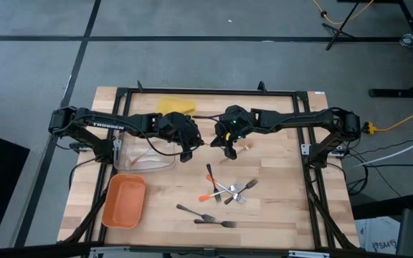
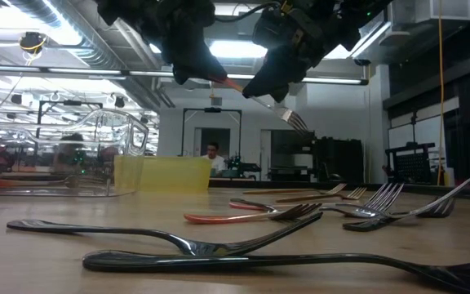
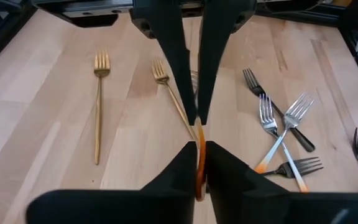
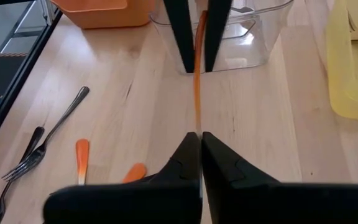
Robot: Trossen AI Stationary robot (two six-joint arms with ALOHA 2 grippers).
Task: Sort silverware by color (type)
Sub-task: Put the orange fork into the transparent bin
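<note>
Handover mid-air | right hand [image 1: 229, 149] clamped on orange-handled fork [image 4: 197, 93] | left hand [image 1: 186, 153] pinching its other end, to carry it | remaining silverware [image 1: 224, 192] on counter [image 1: 278, 201] below both hands

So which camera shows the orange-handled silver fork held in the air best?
The low view: the orange-handled silver fork shows tines and handle. Both wrist views show mainly its orange handle; the high view barely shows it.

Both grippers meet mid-tabletop [image 1: 278, 215], left gripper [image 1: 188, 153] beside the clear tray [image 1: 124, 161], right gripper [image 1: 229, 148] facing it; a heap of forks [image 1: 228, 192] lies below their fingers.
</note>
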